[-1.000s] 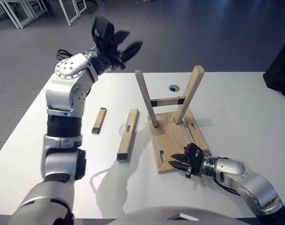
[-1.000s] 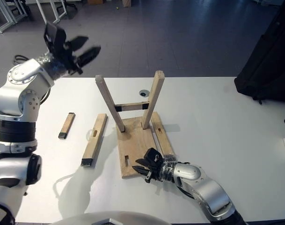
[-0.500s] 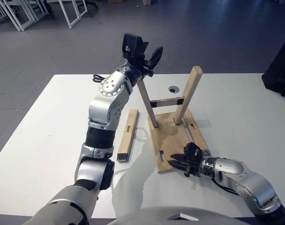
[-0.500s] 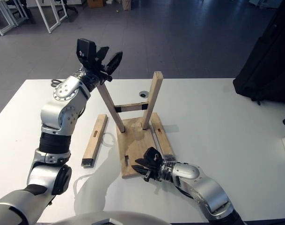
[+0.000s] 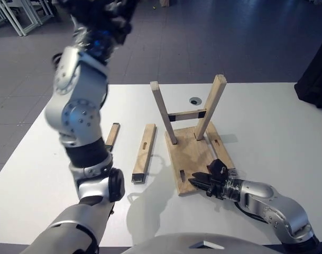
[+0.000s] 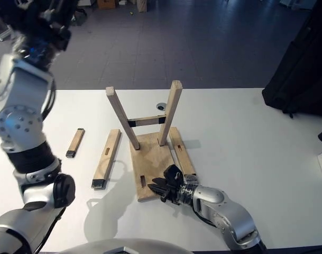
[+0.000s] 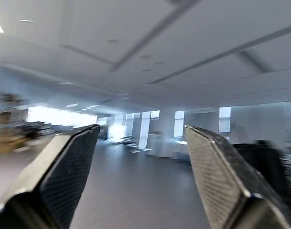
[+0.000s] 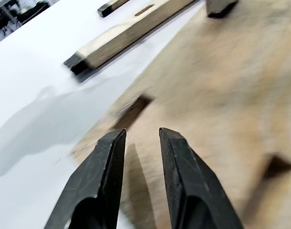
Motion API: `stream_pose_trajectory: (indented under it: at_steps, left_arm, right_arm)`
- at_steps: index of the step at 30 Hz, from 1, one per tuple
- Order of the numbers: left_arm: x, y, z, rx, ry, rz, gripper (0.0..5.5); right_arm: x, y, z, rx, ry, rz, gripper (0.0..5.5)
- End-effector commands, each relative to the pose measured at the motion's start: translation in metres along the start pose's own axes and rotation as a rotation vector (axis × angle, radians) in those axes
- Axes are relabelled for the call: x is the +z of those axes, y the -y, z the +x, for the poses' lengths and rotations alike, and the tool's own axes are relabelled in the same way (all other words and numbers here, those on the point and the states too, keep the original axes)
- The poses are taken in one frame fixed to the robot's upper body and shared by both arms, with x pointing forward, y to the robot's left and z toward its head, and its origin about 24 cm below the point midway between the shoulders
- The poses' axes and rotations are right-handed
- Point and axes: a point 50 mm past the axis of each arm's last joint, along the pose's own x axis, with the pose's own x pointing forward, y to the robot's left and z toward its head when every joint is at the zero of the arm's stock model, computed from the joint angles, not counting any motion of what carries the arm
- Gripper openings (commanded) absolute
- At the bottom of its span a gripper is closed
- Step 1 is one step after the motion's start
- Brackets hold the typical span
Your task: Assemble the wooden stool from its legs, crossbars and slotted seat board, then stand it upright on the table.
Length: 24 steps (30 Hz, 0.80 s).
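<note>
The slotted seat board [image 5: 195, 159] lies flat on the white table. Two legs [image 5: 164, 112] [image 5: 210, 107] stand in it, joined by a crossbar [image 5: 188, 114]. Another leg [image 5: 144, 152] lies loose to the board's left, with a short crossbar [image 5: 112, 136] beyond it. A further leg [image 6: 181, 152] lies along the board's right side. My right gripper [image 8: 141, 132] is low over the board's near edge [image 5: 199, 183], narrowly open and holding nothing, next to a slot [image 8: 132, 110]. My left gripper [image 7: 141, 128] is raised high above the table's far left [image 5: 105, 8], open and pointing into the room.
A round cable port [image 5: 195, 100] sits in the table behind the stool. A dark bag [image 6: 301, 63] stands off the table's right edge. Bare tabletop [image 5: 277, 137] spreads to the right of the board and along the near left.
My left arm swung from beside the left leg's top back to the left and far upward. My right gripper crept slightly forward over the board's near edge.
</note>
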Motion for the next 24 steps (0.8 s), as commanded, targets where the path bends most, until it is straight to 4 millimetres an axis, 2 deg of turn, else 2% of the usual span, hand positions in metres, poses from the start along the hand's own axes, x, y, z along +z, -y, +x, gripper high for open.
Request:
stream_pose_trajectory:
  at_steps: [1, 4, 7, 10, 16, 19, 24]
  left_arm:
    - [-0.038, -0.062, -0.086, 0.254, -0.322, 0.229, 3.57]
    - [-0.067, -0.079, -0.13, 0.312, -0.478, 0.238, 3.57]
    - [-0.111, -0.091, -0.171, 0.319, -0.68, 0.229, 3.57]
    - [-0.14, -0.098, -0.196, 0.295, -0.789, 0.2, 3.57]
    - [-0.175, -0.11, -0.225, 0.269, -0.972, 0.24, 3.57]
    - [-0.192, -0.118, -0.229, 0.355, -1.053, 0.258, 3.57]
    - [-0.204, -0.114, -0.231, 0.384, -1.106, 0.212, 2.84]
  right_arm:
    - [0.058, -0.011, -0.001, 0.006, 0.336, 0.076, 1.27]
    - [0.072, -0.009, -0.004, -0.022, 0.389, 0.084, 1.27]
    - [0.074, -0.007, -0.005, -0.046, 0.376, 0.077, 1.27]
    - [0.07, -0.006, -0.003, -0.059, 0.348, 0.069, 1.27]
    - [0.067, -0.007, -0.001, -0.066, 0.33, 0.072, 1.27]
    - [0.069, -0.008, 0.0, -0.056, 0.329, 0.066, 1.27]
    - [0.07, -0.009, 0.001, -0.05, 0.314, 0.058, 1.27]
